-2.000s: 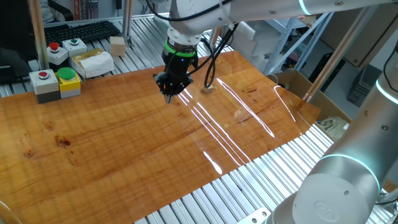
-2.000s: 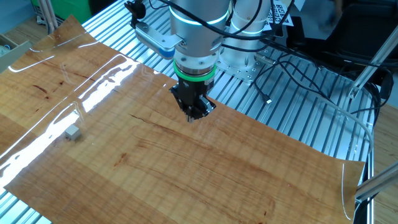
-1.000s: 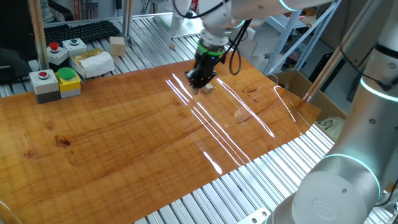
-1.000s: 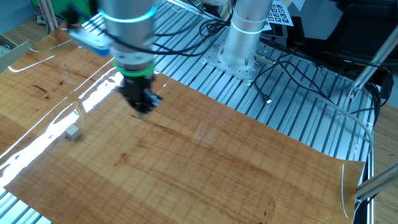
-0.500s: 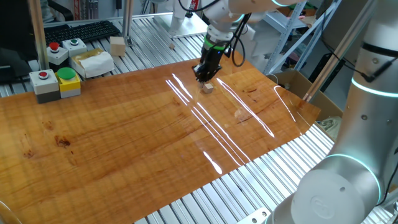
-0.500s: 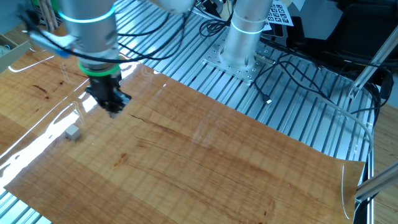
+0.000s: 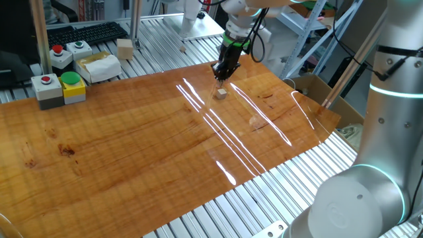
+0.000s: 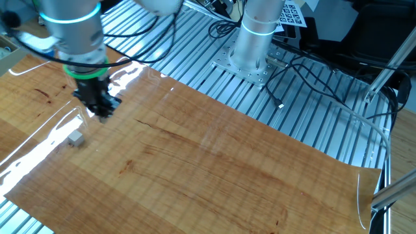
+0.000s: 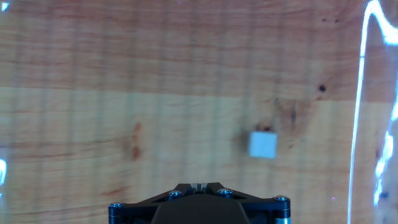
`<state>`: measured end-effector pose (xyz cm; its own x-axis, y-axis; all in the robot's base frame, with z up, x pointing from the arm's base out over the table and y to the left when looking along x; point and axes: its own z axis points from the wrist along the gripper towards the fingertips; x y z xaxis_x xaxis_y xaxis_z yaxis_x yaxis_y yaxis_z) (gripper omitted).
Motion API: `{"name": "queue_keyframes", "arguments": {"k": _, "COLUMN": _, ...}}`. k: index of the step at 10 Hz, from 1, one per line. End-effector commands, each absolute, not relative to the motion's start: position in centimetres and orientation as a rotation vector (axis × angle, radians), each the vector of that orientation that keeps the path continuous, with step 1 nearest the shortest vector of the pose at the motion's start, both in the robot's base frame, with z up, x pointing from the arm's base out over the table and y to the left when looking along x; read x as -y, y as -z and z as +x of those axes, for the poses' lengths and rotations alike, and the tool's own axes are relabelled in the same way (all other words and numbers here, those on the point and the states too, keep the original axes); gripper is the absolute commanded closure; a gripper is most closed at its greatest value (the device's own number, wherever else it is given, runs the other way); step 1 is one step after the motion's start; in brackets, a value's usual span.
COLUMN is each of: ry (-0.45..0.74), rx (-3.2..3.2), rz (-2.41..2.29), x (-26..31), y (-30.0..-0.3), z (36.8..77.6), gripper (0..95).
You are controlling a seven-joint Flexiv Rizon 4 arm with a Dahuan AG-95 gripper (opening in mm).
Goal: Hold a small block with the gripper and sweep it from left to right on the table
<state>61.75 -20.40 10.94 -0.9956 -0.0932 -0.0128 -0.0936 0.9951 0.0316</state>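
The tool (image 7: 222, 75) hangs over the far part of the table (image 7: 132, 145), pointing straight down, with its black fingers pressed together and nothing between them. The small block (image 7: 221, 93) lies loose on the table just beside the tool tip, apart from it; in the hand view the block (image 9: 263, 144) sits ahead of the fingers and off to the right of their line, not under them.

The main risk, as I judge it, is a descent with the fingers closed: they would land on top of the cube or knock it aside, since such a light piece slides easily on the glossy board. The offset seen in the hand view could also let one finger clip a corner and spin the block away. The glare streaks (image 7: 218, 132) beside the block may make its edges harder to read.

The block is a tiny pale beige cube, nearly white in the hand view, with clean square faces, resting flat, far smaller than the tool.
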Motion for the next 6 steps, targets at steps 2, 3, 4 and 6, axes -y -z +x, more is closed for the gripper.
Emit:
{"name": "queue_keyframes", "arguments": {"k": 2, "ry": -0.038, "rx": -3.127, "rz": -0.150, "x": 21.9, "y": -10.8, "z": 62.4, "gripper": 95.0}}
{"name": "queue_keyframes", "arguments": {"k": 3, "ry": -0.035, "rx": -3.127, "rz": -0.156, "x": 22.7, "y": -10.8, "z": 62.7, "gripper": 95.0}}
{"name": "queue_keyframes", "arguments": {"k": 4, "ry": -0.042, "rx": -3.124, "rz": -0.165, "x": 23.4, "y": -10.5, "z": 63.1, "gripper": 95.0}}
{"name": "queue_keyframes", "arguments": {"k": 6, "ry": -0.040, "rx": -3.108, "rz": -0.165, "x": 23.9, "y": -9.1, "z": 63.0, "gripper": 95.0}}
